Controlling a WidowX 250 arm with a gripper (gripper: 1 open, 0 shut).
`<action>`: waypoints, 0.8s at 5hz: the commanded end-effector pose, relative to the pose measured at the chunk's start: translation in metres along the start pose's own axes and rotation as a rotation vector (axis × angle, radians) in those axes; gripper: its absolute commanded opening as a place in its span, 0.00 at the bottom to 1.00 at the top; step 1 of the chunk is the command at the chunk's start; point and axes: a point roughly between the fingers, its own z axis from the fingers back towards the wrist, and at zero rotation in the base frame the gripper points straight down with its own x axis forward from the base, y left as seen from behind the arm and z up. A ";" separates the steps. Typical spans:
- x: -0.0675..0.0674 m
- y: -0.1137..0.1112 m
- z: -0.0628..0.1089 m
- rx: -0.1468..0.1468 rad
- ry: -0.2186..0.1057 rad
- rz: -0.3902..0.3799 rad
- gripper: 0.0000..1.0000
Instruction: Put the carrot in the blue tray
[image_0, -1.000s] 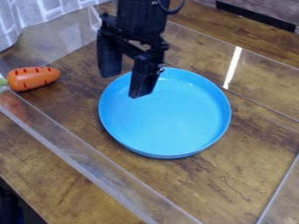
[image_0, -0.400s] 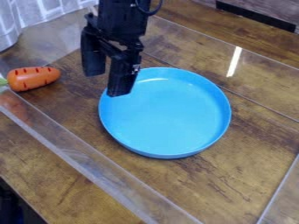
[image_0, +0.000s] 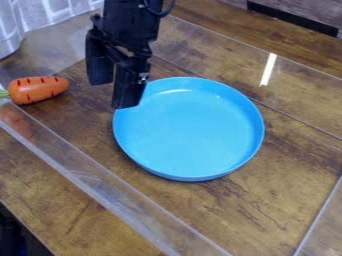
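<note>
The carrot (image_0: 36, 89) lies on the wooden table at the far left, orange with dark cross lines and a pale green top pointing left. The blue tray (image_0: 189, 128) sits in the middle of the table with nothing in it. My gripper (image_0: 114, 78) hangs above the tray's left rim, between tray and carrot, its two black fingers (image_0: 127, 84) spread apart and pointing down. Nothing is held between them. The carrot is a short way to the left of the gripper in the picture.
The wooden table (image_0: 254, 210) has shiny clear strips running diagonally across it. A pale object (image_0: 11, 30) stands at the upper left corner. The table's front edge runs along the lower left.
The gripper has moved left, from over the tray's upper left part to its left rim, closer to the carrot. Its jaws stayed open. Carrot and tray have not moved.
</note>
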 end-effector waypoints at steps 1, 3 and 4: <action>-0.004 0.010 0.007 0.017 -0.032 -0.002 1.00; -0.004 0.017 0.000 0.024 -0.029 -0.029 1.00; -0.003 0.019 -0.004 0.026 -0.029 -0.036 1.00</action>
